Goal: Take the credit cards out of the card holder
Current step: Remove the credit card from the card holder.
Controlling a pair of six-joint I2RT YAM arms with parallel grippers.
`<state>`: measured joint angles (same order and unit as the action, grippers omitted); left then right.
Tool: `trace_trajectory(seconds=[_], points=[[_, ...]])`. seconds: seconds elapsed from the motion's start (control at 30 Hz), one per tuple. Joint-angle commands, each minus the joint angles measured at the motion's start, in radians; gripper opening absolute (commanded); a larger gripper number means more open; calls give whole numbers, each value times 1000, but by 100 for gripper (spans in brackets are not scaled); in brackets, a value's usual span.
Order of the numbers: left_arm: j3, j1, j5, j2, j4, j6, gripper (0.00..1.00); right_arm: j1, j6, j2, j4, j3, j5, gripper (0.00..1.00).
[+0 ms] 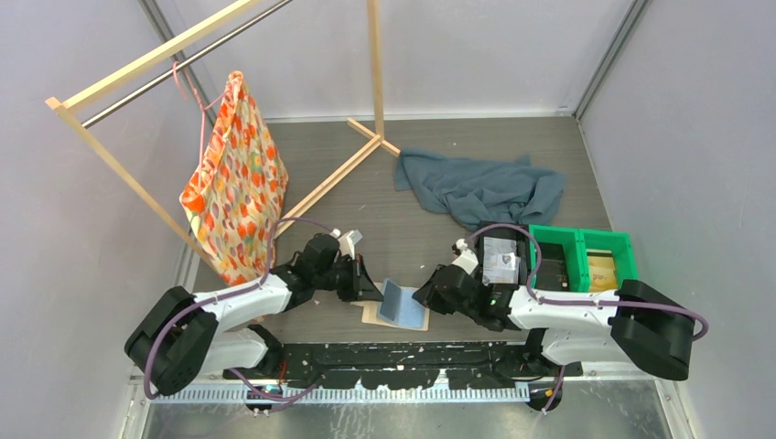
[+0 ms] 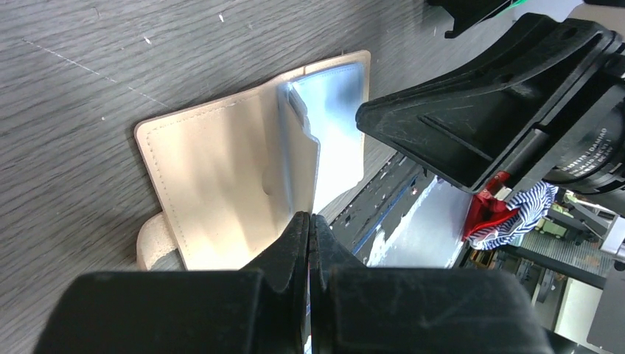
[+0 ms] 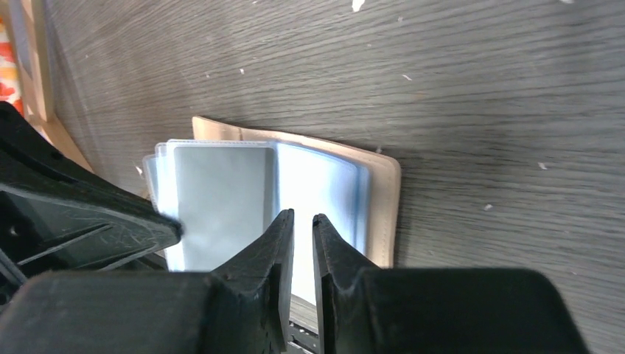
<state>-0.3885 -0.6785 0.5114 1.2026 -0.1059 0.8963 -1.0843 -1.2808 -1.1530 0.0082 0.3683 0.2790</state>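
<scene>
Spread open on the dark wood-grain table (image 1: 412, 165), close to its near edge and between the two arms: small flat tan folding card holder (image 1: 399, 306), pale blue-grey pockets fanned upward. Behind the front sleeve, a dull grey rectangle, likely one of the credit cards (image 3: 221, 199). Left gripper (image 2: 309, 221) pressed fully together, tips at a raised pocket's edge; no telling whether pinching it. Right gripper (image 3: 303, 217) parted by a slim gap over the pockets, nothing visibly clamped. Each black gripper body blocking part of the holder from the other's camera. Farther right, a green plastic bin (image 1: 558, 233); behind, a crumpled blue-grey cloth (image 1: 480, 187); far left, an orange patterned bag (image 1: 233, 183) hung on a wooden rack (image 1: 119, 169).
</scene>
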Motion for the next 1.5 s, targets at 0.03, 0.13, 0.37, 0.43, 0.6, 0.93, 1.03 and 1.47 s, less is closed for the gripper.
trace_trajectory(seconds=[0.03,0.13,0.37,0.43,0.6,0.93,1.03,1.47], points=[[-26,-3,-12,-39,29,-29,0,6,33,-34,87,61,-25,21],[-28,-3,2,-45,11,-17,1,5,40,-66,120,78,-44,22],[-38,-9,48,-34,-21,-4,0,5,33,-107,145,86,-54,26],[-42,-20,54,-21,-31,-1,2,5,24,-90,138,75,-42,26],[-53,-50,55,22,-67,10,12,6,-4,-5,89,24,18,27],[-88,-82,66,87,-108,13,23,27,-22,124,0,-33,53,30],[-94,-92,64,102,-118,15,29,35,-22,146,-14,-41,57,30],[-93,-98,53,130,-127,16,30,37,-19,168,-38,-42,54,31]])
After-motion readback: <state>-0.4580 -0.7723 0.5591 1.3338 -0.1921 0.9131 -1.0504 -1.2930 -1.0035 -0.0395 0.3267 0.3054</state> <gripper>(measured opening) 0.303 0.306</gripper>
